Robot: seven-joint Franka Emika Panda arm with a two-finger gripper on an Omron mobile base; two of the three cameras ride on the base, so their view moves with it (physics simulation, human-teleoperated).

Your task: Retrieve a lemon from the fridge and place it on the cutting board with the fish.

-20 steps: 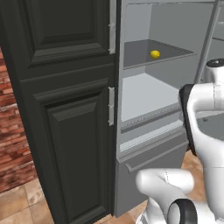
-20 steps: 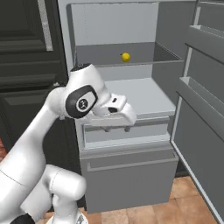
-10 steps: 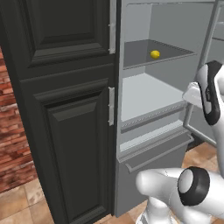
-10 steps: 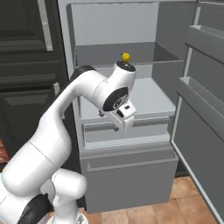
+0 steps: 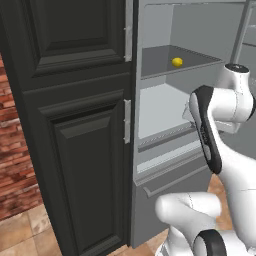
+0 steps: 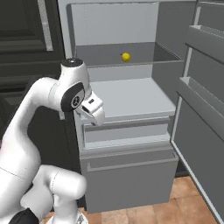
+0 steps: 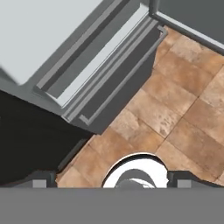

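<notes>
The lemon (image 5: 177, 62) (image 6: 126, 57), small and yellow, lies on the upper shelf of the open fridge (image 6: 131, 179), toward the front. My gripper (image 6: 97, 114) hangs well below and left of it, in front of the left edge of the middle shelf, pointing downward. In the hand view the gripper (image 7: 111, 183) is open, its fingertips (image 7: 39, 183) wide apart with nothing between them, looking down at the fridge's drawer fronts and the tiled floor. The cutting board and the fish are out of view.
Black panelled cabinets (image 5: 75, 125) stand right beside the fridge on its left. The fridge door (image 6: 201, 109) hangs open on the right with its door shelves jutting inward. A wide pale middle shelf (image 6: 131, 98) sits above two drawer fronts (image 7: 105, 74). Brown floor tiles (image 7: 175, 122) lie below.
The arm has swung and folded upward. The hand has shifted left, from the middle of the fridge opening toward its left edge. The gripper stays open and the lemon has not moved.
</notes>
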